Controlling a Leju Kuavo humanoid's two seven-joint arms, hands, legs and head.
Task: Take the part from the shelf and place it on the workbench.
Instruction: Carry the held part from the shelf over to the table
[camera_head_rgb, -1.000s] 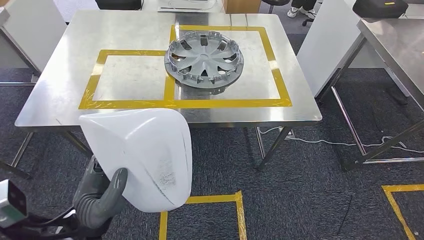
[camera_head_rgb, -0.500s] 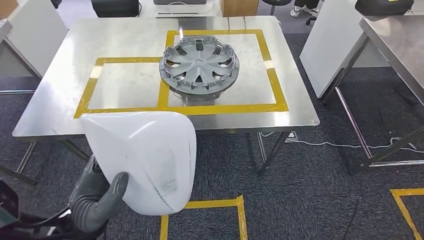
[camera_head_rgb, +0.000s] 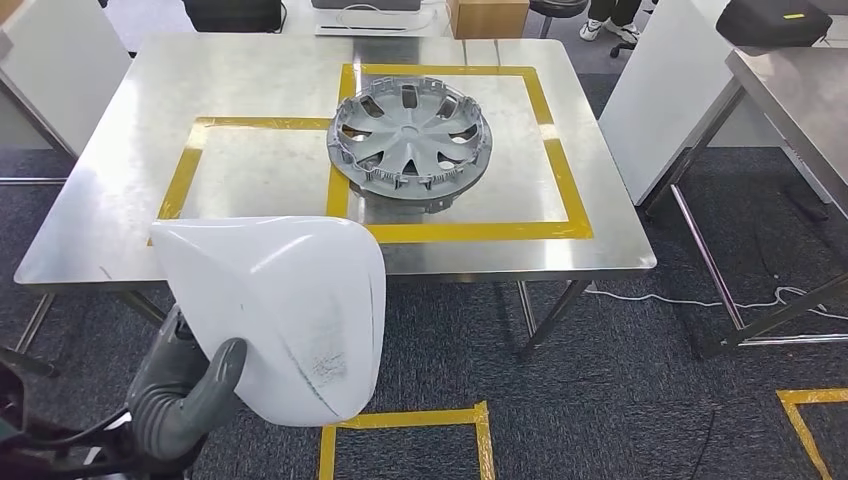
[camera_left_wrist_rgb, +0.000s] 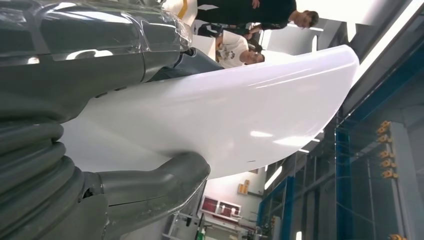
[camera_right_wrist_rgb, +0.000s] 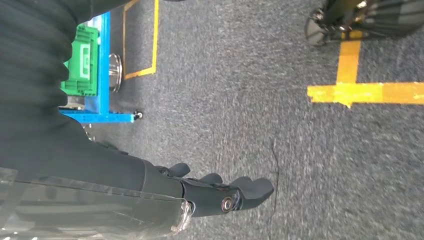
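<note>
The robot's left hand (camera_head_rgb: 190, 385) grips a large white shell-shaped part (camera_head_rgb: 285, 310), its thick grey thumb (camera_left_wrist_rgb: 150, 177) pressed against one smooth face while the darker fingers lie hidden behind it. The part is held up in front of the robot's body, low and to the left in the head view, just short of the near edge of the steel workbench (camera_head_rgb: 100, 200), over dark carpet. It looks like a thin, glossy, curved plastic cover: probably light for its size and fairly stiff, but slick, and a scuffed grey patch near its lower corner suggests the finish marks easily. With only one edge pinched, it could swing or slip, so a hold deep across the rim seems safest, and it should be set down gently. On the workbench, yellow tape marks two adjoining rectangles; a grey hubcap (camera_head_rgb: 410, 140) sits in the right one, overlapping the shared line, so the left rectangle looks the likelier spot. The right hand (camera_right_wrist_rgb: 220, 192) hangs above the carpet with its fingers loosely extended, holding nothing.
</note>
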